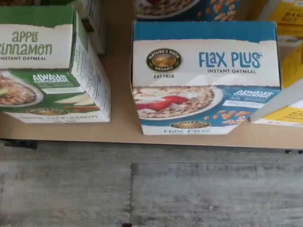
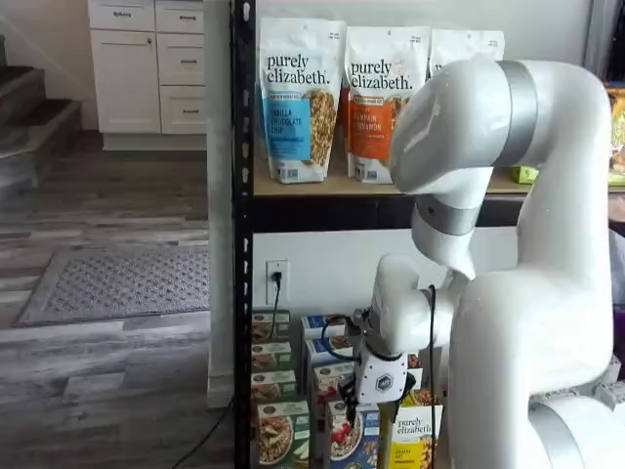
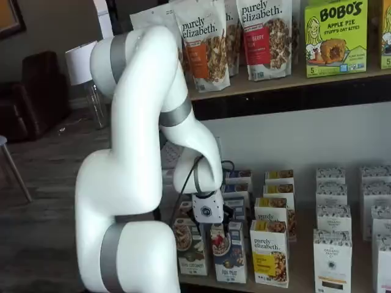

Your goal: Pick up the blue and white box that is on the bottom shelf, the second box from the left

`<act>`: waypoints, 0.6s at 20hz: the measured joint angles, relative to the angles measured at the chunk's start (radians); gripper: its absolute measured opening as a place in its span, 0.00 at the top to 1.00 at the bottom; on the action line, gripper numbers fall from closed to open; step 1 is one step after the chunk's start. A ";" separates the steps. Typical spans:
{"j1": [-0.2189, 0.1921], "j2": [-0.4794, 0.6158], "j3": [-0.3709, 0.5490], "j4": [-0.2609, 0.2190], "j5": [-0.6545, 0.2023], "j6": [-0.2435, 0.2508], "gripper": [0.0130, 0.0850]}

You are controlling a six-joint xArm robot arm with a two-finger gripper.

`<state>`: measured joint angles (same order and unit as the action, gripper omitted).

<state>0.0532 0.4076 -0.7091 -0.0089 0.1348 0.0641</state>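
Observation:
The blue and white box, marked "Flax Plus", stands at the front of the bottom shelf; its front pictures a bowl of cereal with red berries. It also shows in both shelf views. My gripper hangs just above this box, its white body over the box top, and a gap shows between the two black fingers, with nothing held. It also shows in a shelf view, where the fingers are hard to make out. No fingers show in the wrist view.
A green-and-white carton stands beside the box on one side, a yellow "purely elizabeth" carton on the other. More cartons stand in rows behind. Grey wood floor lies before the shelf's edge. A black rack post stands nearby.

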 joint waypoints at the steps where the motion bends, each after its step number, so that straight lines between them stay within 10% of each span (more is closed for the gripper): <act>1: 0.000 0.010 -0.007 0.001 -0.004 -0.001 0.00; 12: 0.004 0.069 -0.051 0.018 -0.026 -0.015 0.00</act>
<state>0.0567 0.4765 -0.7596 0.0090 0.1092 0.0491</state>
